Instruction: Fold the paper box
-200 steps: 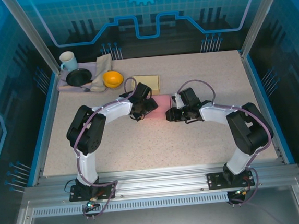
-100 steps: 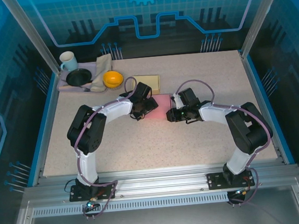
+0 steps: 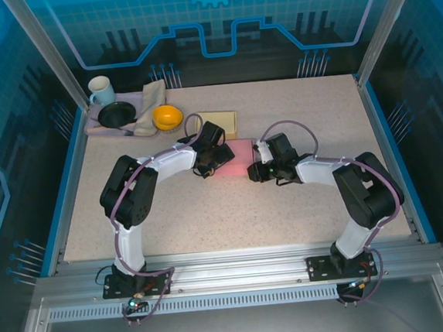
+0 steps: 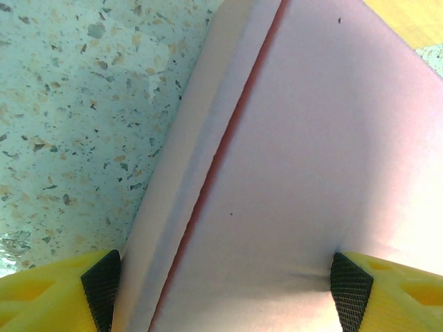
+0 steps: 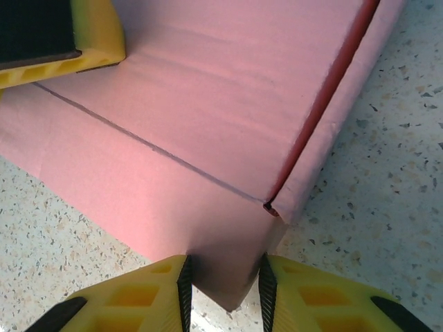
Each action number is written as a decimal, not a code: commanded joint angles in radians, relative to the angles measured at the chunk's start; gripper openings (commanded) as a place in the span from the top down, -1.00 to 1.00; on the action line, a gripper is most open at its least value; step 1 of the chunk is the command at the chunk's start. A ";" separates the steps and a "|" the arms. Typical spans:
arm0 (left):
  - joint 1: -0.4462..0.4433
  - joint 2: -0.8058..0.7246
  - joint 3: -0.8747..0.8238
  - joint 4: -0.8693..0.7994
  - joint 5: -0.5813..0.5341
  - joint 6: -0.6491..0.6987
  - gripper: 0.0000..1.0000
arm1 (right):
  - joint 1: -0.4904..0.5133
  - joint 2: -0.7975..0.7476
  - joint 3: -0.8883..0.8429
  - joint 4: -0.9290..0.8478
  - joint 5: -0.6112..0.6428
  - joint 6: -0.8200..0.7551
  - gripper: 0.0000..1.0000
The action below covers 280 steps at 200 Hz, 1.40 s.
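A: What is obscured?
B: Seen from above, both wrists cover most of the flat pink paper box [image 3: 239,150] at the centre of the speckled table [image 3: 209,206]. Both wrist views crop its edges.
A: And the jaws?
B: The left gripper [image 4: 225,283] is spread wide across the box, one pad dimpling its top. The right gripper [image 5: 223,280] pinches a corner.

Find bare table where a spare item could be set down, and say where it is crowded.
Free: the far right corner of the table, past the right arm; the near strip in front of the pink box. Crowded: the far left tray; the centre, where left hand and right hand meet the box.
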 commanded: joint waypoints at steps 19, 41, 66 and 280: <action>0.011 0.119 -0.065 -0.198 -0.038 0.027 -0.61 | 0.005 0.023 -0.052 0.052 0.065 -0.062 0.37; 0.011 0.121 -0.063 -0.198 -0.034 0.028 -0.61 | 0.007 0.045 -0.063 0.080 0.085 -0.054 0.35; 0.012 0.121 -0.063 -0.201 -0.033 0.031 -0.61 | 0.012 0.062 -0.058 0.058 0.149 -0.004 0.34; 0.016 0.143 -0.046 -0.205 0.018 0.069 -0.60 | -0.059 0.244 0.072 0.178 0.064 0.397 0.40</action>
